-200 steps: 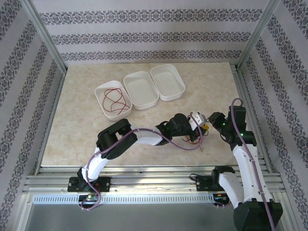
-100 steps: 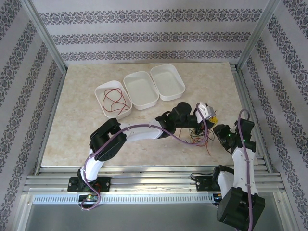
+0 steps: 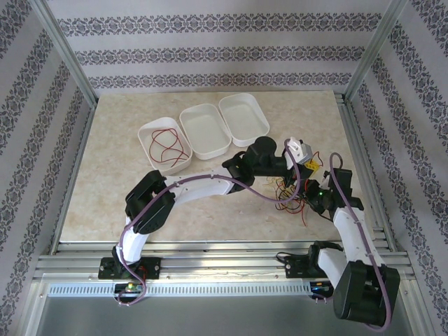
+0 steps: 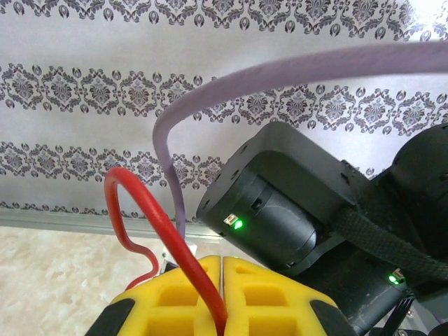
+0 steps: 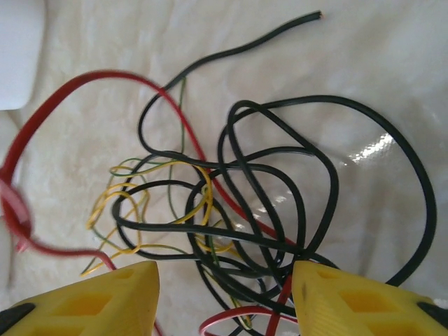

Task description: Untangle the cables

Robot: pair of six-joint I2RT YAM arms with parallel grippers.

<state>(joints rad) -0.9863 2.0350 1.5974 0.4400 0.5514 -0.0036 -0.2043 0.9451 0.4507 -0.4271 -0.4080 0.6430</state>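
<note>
Looking down from the top external camera, the cables (image 3: 290,190) lie as a tangled heap of red, black and yellow strands on the marble desk (image 3: 112,175), right of centre in the frame. The left arm stretches from the lower left across to that heap, and the left gripper (image 3: 309,165) sits at the heap's upper edge. The right gripper (image 3: 313,201) is at the heap's right side; from this height I cannot tell how its fingers stand. Three white trays stand in a row at upper centre, and the leftmost tray (image 3: 148,133) holds a separate coiled red cable (image 3: 166,145).

On the left wrist camera, the yellow fingers (image 4: 273,297) are pressed together at the bottom of the frame, clamped on a red strand (image 4: 164,224) that rises from between them and curls into a loop at left centre. Behind them is the black housing of the right arm (image 4: 280,203) with a green light, in front of the patterned wall (image 4: 70,84).

On the right wrist camera, the fingers (image 5: 91,301) are spread wide, one at lower left and one at lower right, gripping nothing. The cables (image 5: 273,182) lie on the desk between and just beyond the tips. Black loops are at centre and right, thin yellow strands at left centre, and a red one sweeps in from the left edge.
</note>
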